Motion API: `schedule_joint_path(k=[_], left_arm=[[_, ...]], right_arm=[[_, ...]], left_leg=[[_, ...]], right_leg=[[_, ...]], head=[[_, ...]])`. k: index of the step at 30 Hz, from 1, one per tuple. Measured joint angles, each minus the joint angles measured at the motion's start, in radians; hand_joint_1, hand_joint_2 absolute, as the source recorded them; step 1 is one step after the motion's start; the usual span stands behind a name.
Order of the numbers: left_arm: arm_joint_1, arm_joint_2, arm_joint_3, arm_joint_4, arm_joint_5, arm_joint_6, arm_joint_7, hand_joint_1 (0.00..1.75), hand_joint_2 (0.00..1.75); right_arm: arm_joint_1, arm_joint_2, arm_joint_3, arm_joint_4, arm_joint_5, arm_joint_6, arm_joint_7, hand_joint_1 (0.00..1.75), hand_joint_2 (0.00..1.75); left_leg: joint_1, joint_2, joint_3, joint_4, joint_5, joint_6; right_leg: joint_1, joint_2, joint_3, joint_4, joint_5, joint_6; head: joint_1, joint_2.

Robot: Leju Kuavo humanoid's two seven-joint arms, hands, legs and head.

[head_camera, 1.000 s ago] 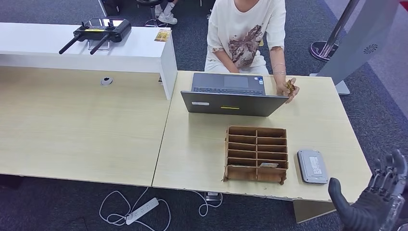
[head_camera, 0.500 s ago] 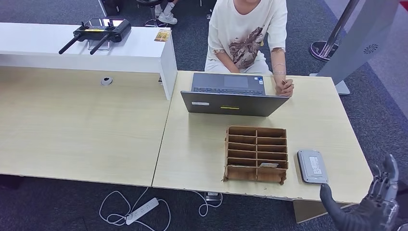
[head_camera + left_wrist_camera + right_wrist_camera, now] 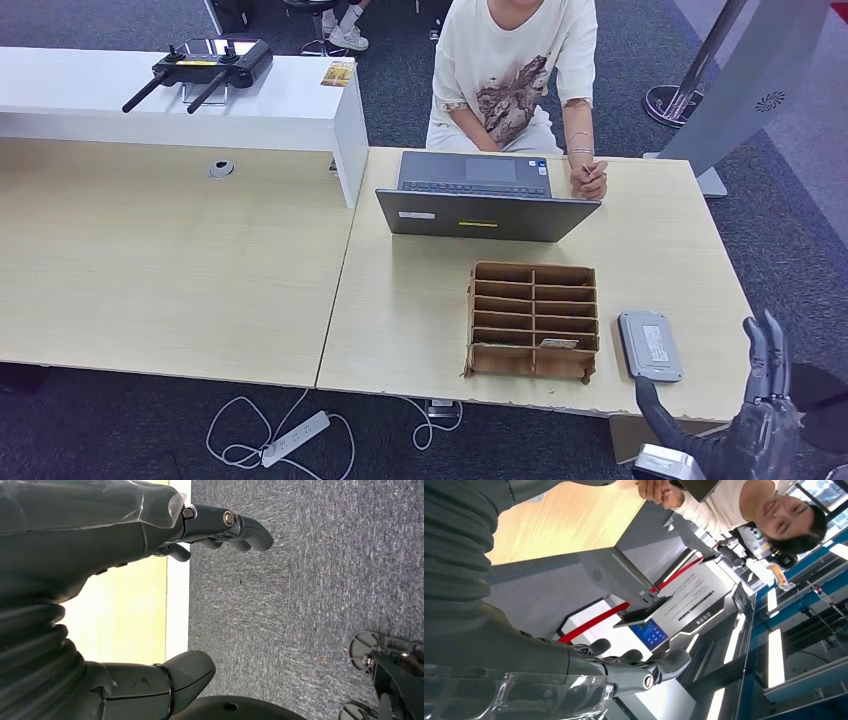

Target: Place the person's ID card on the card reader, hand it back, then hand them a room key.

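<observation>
The grey card reader [image 3: 650, 345] lies flat near the desk's front right corner. Left of it stands a wooden slotted organizer [image 3: 533, 320] with a pale card [image 3: 558, 343] in a lower right slot. My right hand [image 3: 752, 420] hangs below the desk's front edge, just right of the reader, its fingers [image 3: 659, 667] straight and apart, holding nothing. My left hand [image 3: 90, 535] hangs over the carpet beside a desk edge, fingers spread and empty. One of the person's hands [image 3: 590, 178] rests by the laptop; whether they hold an ID card is unclear.
An open grey laptop [image 3: 485, 195] stands between the person and the organizer. A raised white counter [image 3: 180, 100] at the back left carries a black controller [image 3: 205, 65]. A power strip [image 3: 295, 437] and cables lie on the carpet under the desk.
My right hand has dropped lower and drifted left at the desk's front right corner. The person's hand, which held something yellowish out by the laptop, has stayed there.
</observation>
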Motion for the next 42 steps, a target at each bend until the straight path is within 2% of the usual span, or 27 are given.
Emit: schedule_joint_path(k=[13,31,42], left_arm=[[-0.002,-0.004,0.0,0.0,0.006,-0.004,-0.013,0.0,1.75],[-0.002,-0.005,0.0,0.0,0.003,-0.008,-0.029,0.0,1.75],[-0.002,-0.005,0.0,0.0,-0.001,-0.012,-0.023,0.0,1.75]], right_arm=[[-0.002,0.002,0.015,0.001,0.193,-0.011,0.107,0.0,1.75],[-0.002,-0.018,0.022,0.013,0.192,-0.01,0.139,0.0,1.75],[0.008,-0.028,0.042,0.013,0.263,0.011,0.165,0.0,1.75]], left_leg=[[0.0,0.0,0.0,0.0,0.0,0.0],[0.0,0.0,0.0,0.0,0.0,0.0],[0.0,0.0,0.0,0.0,0.0,0.0]], right_leg=[[0.0,0.0,0.0,0.0,0.0,0.0],[0.0,0.0,0.0,0.0,0.0,0.0],[0.0,0.0,0.0,0.0,0.0,0.0]], head=[[0.0,0.0],[0.0,0.0],[0.0,0.0]])
